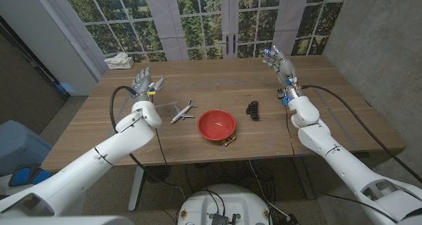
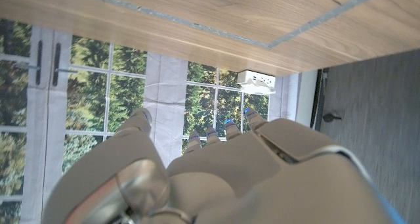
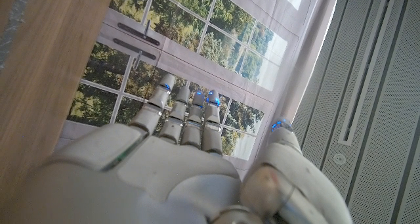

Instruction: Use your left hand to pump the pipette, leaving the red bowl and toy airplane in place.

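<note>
A thin clear pipette (image 1: pixel 158 86) lies on the wooden table (image 1: pixel 198 80) at the far left, right beside my left hand (image 1: pixel 142 82). That hand is held level with fingers apart, and the left wrist view shows its fingers (image 2: pixel 216 135) extended with nothing between them. A white toy airplane (image 1: pixel 183 111) lies nearer the middle. The red bowl (image 1: pixel 216 124) sits to its right. My right hand (image 1: pixel 280 61) stands at the far right, fingers (image 3: pixel 190 115) straight and holding nothing.
A black hair clip (image 1: pixel 253 110) lies right of the bowl. A small brown object (image 1: pixel 228 141) pokes out under the bowl's near rim. A white box (image 1: pixel 119 60) sits at the table's far left corner. Windows stand behind the table.
</note>
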Robot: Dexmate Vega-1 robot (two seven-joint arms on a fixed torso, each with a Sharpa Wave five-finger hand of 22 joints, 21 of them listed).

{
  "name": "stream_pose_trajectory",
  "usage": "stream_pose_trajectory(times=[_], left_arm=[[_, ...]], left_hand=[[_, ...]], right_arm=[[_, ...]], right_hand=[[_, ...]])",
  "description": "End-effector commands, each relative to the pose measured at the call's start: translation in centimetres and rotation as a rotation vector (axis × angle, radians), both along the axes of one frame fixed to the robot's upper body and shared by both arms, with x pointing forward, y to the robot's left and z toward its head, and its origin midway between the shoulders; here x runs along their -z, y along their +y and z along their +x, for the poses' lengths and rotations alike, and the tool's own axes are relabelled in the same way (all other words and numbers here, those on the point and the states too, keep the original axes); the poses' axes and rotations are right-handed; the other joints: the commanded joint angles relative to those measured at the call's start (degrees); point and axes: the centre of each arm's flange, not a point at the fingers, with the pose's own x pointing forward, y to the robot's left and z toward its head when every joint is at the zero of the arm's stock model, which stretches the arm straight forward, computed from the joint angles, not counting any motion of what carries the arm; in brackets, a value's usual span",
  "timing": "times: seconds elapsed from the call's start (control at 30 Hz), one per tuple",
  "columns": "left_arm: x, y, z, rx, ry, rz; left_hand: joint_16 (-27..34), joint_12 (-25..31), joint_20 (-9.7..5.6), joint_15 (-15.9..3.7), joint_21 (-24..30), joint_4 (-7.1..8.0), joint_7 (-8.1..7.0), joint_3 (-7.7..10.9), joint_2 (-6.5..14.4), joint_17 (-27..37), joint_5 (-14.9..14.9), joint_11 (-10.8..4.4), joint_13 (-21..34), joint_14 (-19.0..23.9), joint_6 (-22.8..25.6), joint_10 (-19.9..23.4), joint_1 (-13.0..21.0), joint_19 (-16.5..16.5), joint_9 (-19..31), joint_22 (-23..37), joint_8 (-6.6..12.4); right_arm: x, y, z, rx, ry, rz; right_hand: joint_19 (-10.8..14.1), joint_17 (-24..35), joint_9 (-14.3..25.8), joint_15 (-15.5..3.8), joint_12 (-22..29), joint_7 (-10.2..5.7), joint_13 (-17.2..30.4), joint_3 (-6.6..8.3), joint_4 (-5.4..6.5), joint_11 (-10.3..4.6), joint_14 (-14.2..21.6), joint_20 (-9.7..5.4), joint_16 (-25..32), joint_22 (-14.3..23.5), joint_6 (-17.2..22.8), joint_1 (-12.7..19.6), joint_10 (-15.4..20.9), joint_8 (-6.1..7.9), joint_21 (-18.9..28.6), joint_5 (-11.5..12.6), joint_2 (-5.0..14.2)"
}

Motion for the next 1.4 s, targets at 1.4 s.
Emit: stream_pose_trajectory(times=[1.4], left_arm=[[-2.8,-2.5,1.8,0.874,-0.435,-0.25]], left_hand=[[0.7,0.7,-12.01,-4.14,3.3,4.61,3.3,11.01,-0.7,-0.3,2.7,-2.02,-0.1,-1.4,4.4,-0.4,-12.3,10.4,-0.1,-0.4,0.28]], right_arm=[[1.5,-1.5,2.3,-0.083,0.068,0.019]], right_hand=[[-1.2,-4.8,-2.2,-2.09,-1.0,3.82,-7.5,9.81,9.91,0.42,-6.0,-5.16,-6.3,-1.2,-4.8,-5.9,-3.9,-0.4,-2.5,-0.5,0.44]])
